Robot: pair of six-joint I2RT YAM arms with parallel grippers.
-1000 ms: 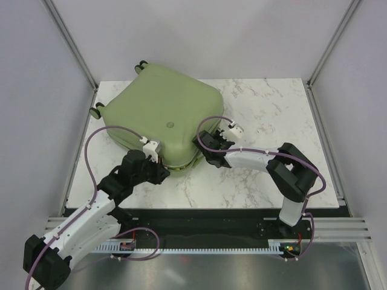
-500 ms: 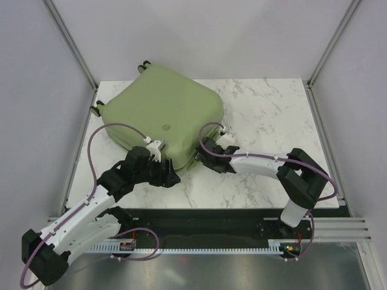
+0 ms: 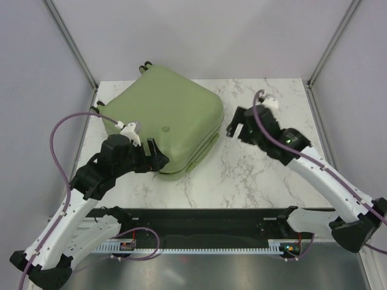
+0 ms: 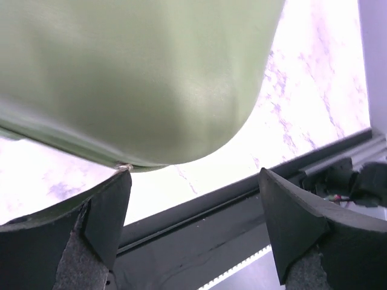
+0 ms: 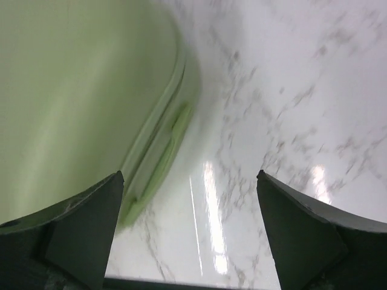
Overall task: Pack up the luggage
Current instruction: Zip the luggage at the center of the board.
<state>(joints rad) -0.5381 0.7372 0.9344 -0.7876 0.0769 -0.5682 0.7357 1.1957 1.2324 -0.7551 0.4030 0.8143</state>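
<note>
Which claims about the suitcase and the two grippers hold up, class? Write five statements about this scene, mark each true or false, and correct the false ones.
1. The luggage lies closed on the marble table. True.
2. The left gripper is clamped on the luggage. False: its jaws are open and hold nothing, and it sits by the luggage's near corner.
3. The right gripper is open with nothing between its fingers. True.
4. The luggage's wheels point toward the arms' bases. False: they are on the far left side, away from the bases.
5. The round logo faces up. True.
</note>
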